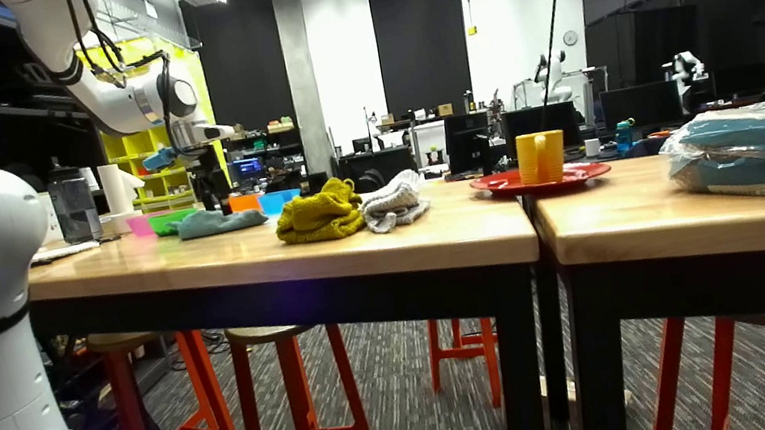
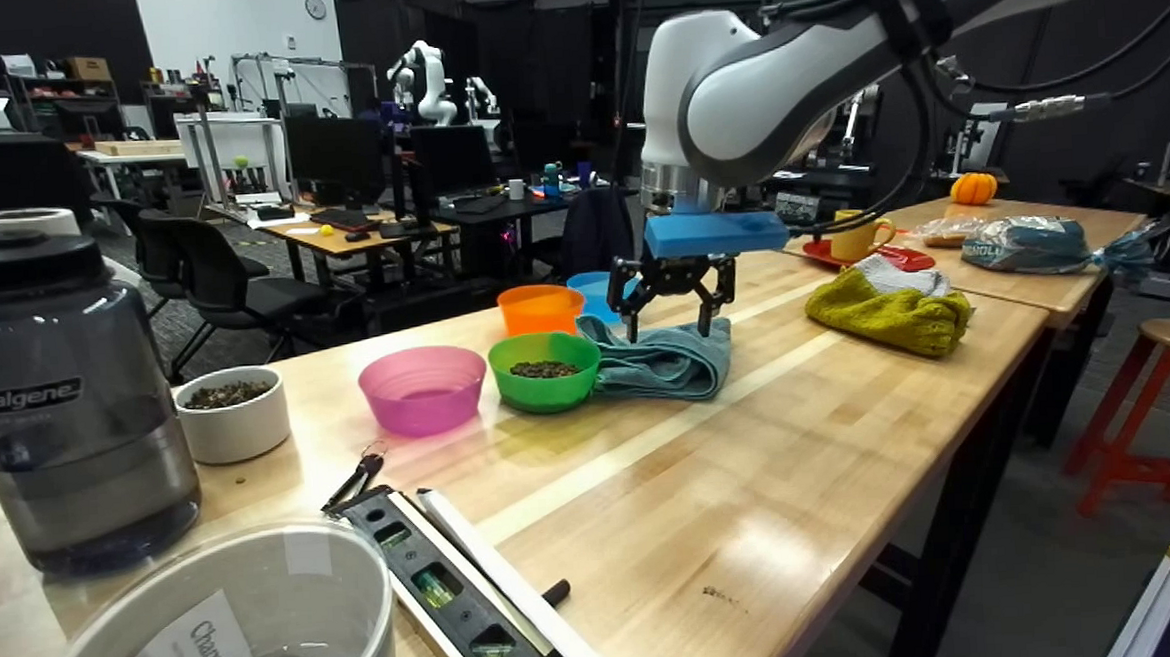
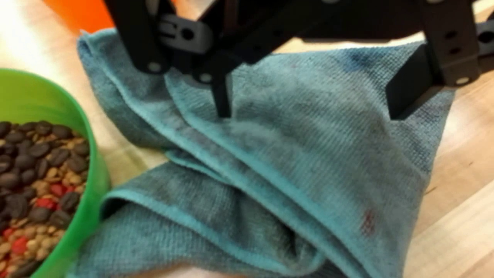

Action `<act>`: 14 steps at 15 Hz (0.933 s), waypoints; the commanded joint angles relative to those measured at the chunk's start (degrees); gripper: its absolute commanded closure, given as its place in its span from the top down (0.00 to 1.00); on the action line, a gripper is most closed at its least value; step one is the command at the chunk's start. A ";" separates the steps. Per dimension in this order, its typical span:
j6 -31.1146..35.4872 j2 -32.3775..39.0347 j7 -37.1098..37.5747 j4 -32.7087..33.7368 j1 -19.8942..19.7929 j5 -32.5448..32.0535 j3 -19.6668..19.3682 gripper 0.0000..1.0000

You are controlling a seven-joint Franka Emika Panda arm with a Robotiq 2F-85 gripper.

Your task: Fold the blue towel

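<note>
The blue towel (image 2: 685,363) is a teal-blue cloth, loosely folded and bunched on the wooden table. It also shows in an exterior view (image 1: 220,222). In the wrist view the towel (image 3: 308,162) has layered edges running diagonally and an open fold at lower left. My gripper (image 2: 668,332) points down over the towel with its fingers wide apart. In the wrist view the gripper (image 3: 311,117) is open, with towel surface below and between the fingertips and nothing pinched. I cannot tell whether the fingertips touch the cloth.
A green bowl (image 2: 545,396) of beans stands right beside the towel. Pink (image 2: 424,402), orange (image 2: 541,311) and blue (image 2: 595,290) bowls stand close by. A mustard cloth (image 1: 320,215) and a grey-white cloth (image 1: 396,204) lie further along. A spirit level (image 2: 459,600) and bottle (image 2: 59,426) are nearer the camera.
</note>
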 commanded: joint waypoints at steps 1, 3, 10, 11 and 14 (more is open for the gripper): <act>-3.58 -5.38 -2.23 -0.94 0.83 1.75 -0.09 1.00; -5.33 -7.58 -4.50 -1.28 0.95 2.87 0.07 1.00; -13.14 -16.17 -17.35 -2.45 1.38 9.73 0.15 1.00; -14.42 -17.42 -19.01 -2.56 1.40 10.44 0.15 1.00; -17.68 -21.12 -23.37 -3.19 1.49 11.55 0.15 1.00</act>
